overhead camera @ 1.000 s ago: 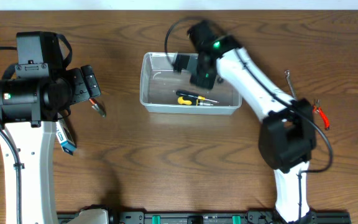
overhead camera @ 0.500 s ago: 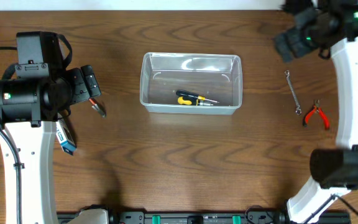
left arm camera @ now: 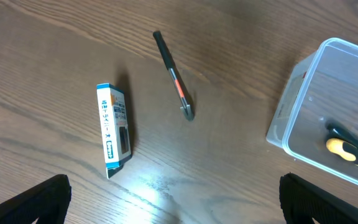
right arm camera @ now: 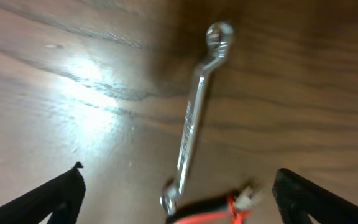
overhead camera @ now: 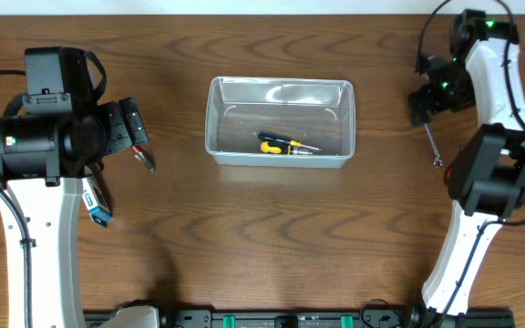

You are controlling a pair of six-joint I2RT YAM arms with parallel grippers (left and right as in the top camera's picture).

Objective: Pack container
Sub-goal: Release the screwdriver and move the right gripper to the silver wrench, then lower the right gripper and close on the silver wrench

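The clear plastic container (overhead camera: 281,93) stands at the table's middle, with a yellow-and-black screwdriver (overhead camera: 286,146) lying inside. It also shows in the left wrist view (left arm camera: 303,93), with the screwdriver (left arm camera: 348,149). My left gripper (overhead camera: 131,126) is open and empty, hovering left of the container; in the left wrist view (left arm camera: 179,205) a blue box (left arm camera: 114,130) and a thin black-and-red tool (left arm camera: 174,76) lie below it. My right gripper (overhead camera: 424,98) is open and empty at the far right, above a silver wrench (right arm camera: 194,118) and red-handled pliers (right arm camera: 219,210); its fingertips (right arm camera: 55,193) straddle them.
The blue box (overhead camera: 98,208) and the thin tool (overhead camera: 144,160) lie under my left arm. The wrench (overhead camera: 433,148) pokes out beside my right arm; the pliers are hidden under that arm in the overhead view. The table's far edge runs close behind my right gripper.
My right arm swung from over the container to the far right and came down over the wrench and pliers. My left arm has not moved.
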